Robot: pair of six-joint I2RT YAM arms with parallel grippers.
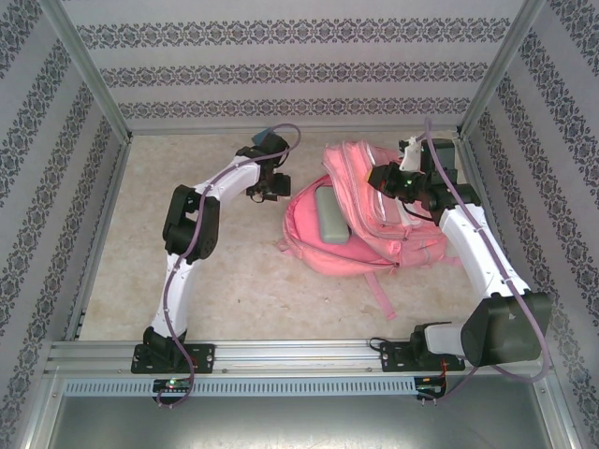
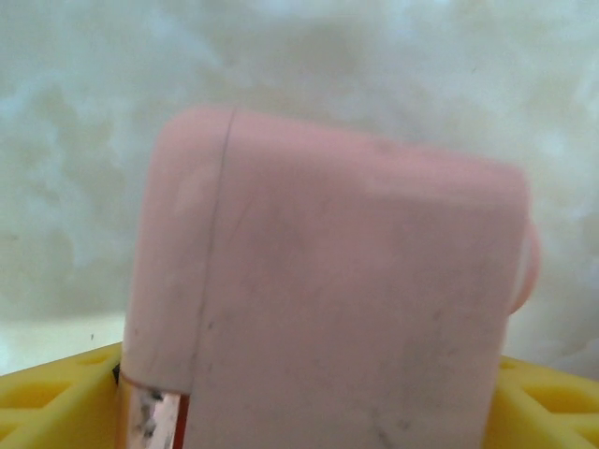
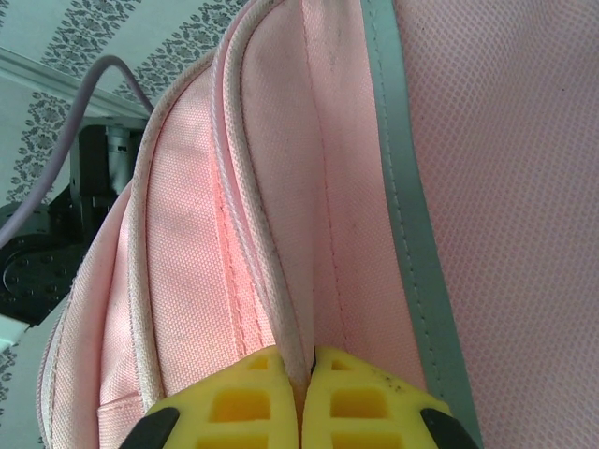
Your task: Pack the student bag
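The student bag (image 1: 374, 234), a large pink backpack, lies on the right half of the table with its straps toward the front. A grey-green oblong case (image 1: 329, 216) rests in the bag's left side. My right gripper (image 1: 391, 180) sits at the bag's top edge and is shut on a pale piped seam of the bag (image 3: 281, 281), pinched between the yellow fingertips (image 3: 239, 398). My left gripper (image 1: 267, 184) hovers left of the bag. Its yellow fingers (image 2: 56, 398) are closed on either side of a small pink boxy item (image 2: 356, 281).
The beige table (image 1: 234, 271) lies inside a metal-framed enclosure with patterned walls. A rail (image 1: 281, 354) carrying both arm bases runs along the near edge. A loose bag strap (image 1: 379, 292) trails toward the front.
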